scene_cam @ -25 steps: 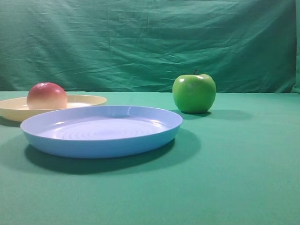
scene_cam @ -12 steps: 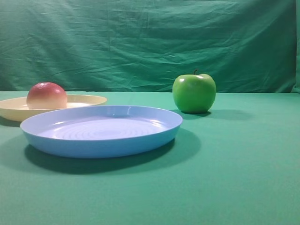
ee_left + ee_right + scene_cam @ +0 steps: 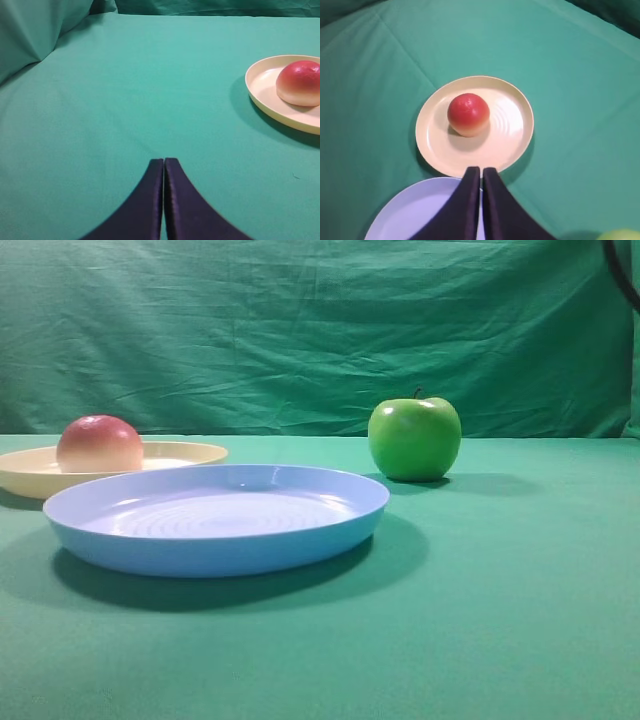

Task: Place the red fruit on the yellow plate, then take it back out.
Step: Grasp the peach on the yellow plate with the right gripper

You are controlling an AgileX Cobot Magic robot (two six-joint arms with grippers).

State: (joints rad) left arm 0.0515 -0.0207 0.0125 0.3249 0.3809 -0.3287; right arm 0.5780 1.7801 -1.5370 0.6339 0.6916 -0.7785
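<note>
The red fruit (image 3: 99,444) rests on the yellow plate (image 3: 190,453) at the left of the exterior view. From high above, the right wrist view shows the red fruit (image 3: 468,114) left of centre on the yellow plate (image 3: 512,125), and my right gripper (image 3: 481,170) is shut and empty over the plate's near rim. My left gripper (image 3: 164,161) is shut and empty low over the cloth, with the red fruit (image 3: 300,83) and yellow plate (image 3: 262,82) off to its right. Neither gripper shows in the exterior view.
A larger light-blue plate (image 3: 215,545) lies in front of the yellow one, also in the right wrist view as the blue plate (image 3: 415,210). A shiny green apple (image 3: 414,438) stands at centre right. A green cloth covers the table and backdrop. A dark cable (image 3: 622,275) shows at the top right.
A dark cable has come into the top right corner of the exterior view. The fruit, plates and apple have not moved.
</note>
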